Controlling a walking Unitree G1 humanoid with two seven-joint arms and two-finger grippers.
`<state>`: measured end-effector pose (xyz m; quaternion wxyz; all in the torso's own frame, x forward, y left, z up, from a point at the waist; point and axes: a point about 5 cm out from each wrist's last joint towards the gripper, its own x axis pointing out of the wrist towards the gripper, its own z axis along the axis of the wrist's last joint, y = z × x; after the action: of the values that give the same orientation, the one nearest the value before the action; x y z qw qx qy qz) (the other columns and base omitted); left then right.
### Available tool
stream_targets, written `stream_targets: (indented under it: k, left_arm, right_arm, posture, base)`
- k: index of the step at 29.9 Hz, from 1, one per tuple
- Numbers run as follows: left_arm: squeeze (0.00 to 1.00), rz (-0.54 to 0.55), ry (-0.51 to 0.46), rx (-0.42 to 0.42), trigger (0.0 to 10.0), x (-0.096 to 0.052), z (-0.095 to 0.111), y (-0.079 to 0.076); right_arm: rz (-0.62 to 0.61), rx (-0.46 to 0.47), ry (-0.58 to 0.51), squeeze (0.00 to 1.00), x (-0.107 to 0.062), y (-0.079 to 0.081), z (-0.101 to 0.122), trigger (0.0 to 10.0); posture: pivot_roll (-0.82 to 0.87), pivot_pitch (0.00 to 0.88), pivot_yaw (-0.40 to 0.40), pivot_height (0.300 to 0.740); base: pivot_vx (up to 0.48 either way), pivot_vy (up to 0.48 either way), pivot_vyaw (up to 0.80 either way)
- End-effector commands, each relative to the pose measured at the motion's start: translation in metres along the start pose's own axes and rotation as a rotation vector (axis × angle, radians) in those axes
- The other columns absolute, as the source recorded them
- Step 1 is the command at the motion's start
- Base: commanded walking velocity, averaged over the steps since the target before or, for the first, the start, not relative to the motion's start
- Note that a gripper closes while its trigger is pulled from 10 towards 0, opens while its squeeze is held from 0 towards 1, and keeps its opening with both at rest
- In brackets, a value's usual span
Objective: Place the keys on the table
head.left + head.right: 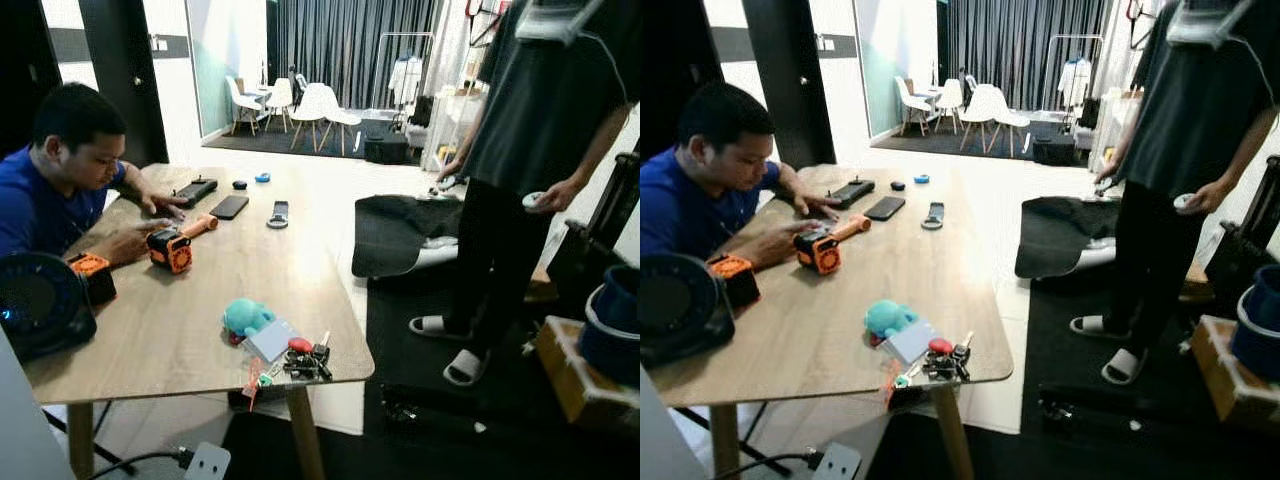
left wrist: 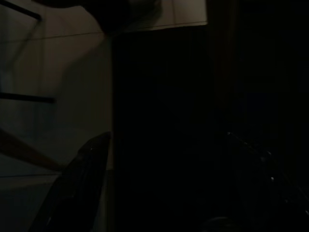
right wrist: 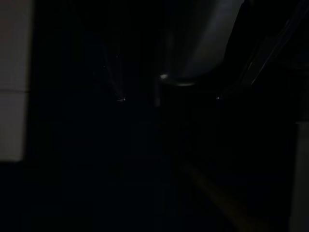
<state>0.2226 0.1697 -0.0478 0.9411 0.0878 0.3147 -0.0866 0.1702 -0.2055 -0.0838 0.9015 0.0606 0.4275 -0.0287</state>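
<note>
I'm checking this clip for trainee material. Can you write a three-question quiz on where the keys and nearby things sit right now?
1. True or false: the keys lie on the wooden table near its front corner.
2. What sits just beside the keys, further in from the table's edge?
A. a teal plush toy
B. a coffee mug
C. a laptop
3. Fill in: the seated person's hand rests next to an orange and black ____.

Key: 1 true; 2 A; 3 device.
</note>
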Motion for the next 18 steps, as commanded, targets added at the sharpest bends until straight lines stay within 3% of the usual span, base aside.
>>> stream_targets:
  k: [1, 10, 15, 18]
  left_arm:
    - [0.00, 0.005, 0.004, -0.028, 10.0, -0.001, -0.006, -0.007]
    - [0.00, -0.001, -0.005, -0.029, 10.0, -0.003, -0.009, -0.009]
    - [0.00, -0.003, 0.012, -0.086, 10.0, -0.004, -0.013, -0.007]
    - [0.00, -0.006, 0.017, -0.066, 10.0, -0.004, -0.013, -0.005]
  right_arm:
    - [0.010, -0.037, 0.009, 0.00, 0.000, -0.002, 0.002, 10.0]
    - [0.028, -0.059, -0.008, 0.00, 0.001, 0.001, 0.004, 10.0]
    - [0.054, 0.026, -0.077, 0.00, -0.001, 0.007, 0.004, 10.0]
    - [0.045, 0.038, -0.082, 0.00, -0.001, 0.008, 0.002, 10.0]
  posture:
    - [0.07, 0.015, -0.102, 0.740]
    - [0.07, 0.015, -0.092, 0.740]
    - [0.06, 0.018, -0.059, 0.740]
    - [0.06, 0.020, -0.043, 0.740]
  base:
    - [0.000, 0.000, 0.00]
    - [0.000, 0.000, 0.00]
    - [0.000, 0.000, 0.00]
    - [0.000, 0.000, 0.00]
